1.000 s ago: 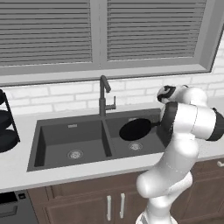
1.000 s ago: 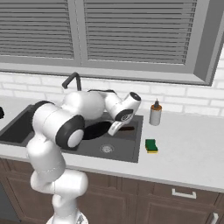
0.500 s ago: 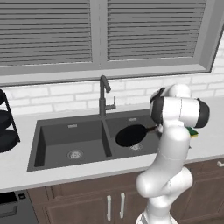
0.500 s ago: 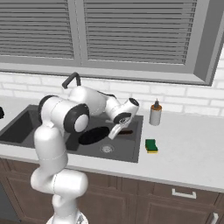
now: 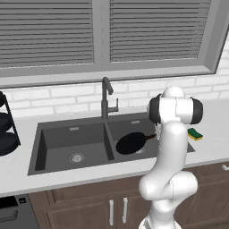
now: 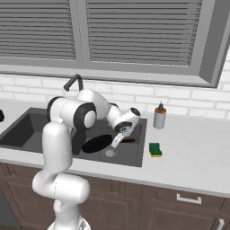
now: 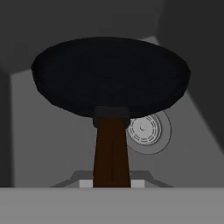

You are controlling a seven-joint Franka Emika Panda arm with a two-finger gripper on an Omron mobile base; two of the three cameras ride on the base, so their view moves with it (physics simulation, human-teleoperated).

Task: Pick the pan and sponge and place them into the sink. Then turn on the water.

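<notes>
My gripper [image 6: 119, 140] is shut on the thin dark handle [image 7: 111, 151] of the round black pan [image 5: 130, 143]. The pan [image 6: 96, 143] hangs tilted, low inside the right basin of the dark grey sink [image 5: 58, 143], just above the silver drain [image 7: 146, 131]. In the hand view the pan [image 7: 111, 74] spreads ahead of the gripper [image 7: 112, 183], over the basin floor. The green and yellow sponge [image 5: 195, 133] lies on the white counter to the right of the sink [image 6: 134, 156]. At the tall dark faucet [image 5: 106, 96], water is out of view.
A soap bottle [image 6: 159, 117] stands on the counter behind the sponge [image 6: 155, 149]. A black wire rack [image 5: 6, 129] sits at the far left of the counter. The faucet rises behind the sink's centre divider, close to the pan.
The arm has swung in over the sink and carried the pan lower and a little to the left, down into the right basin. The sponge has stayed put.
</notes>
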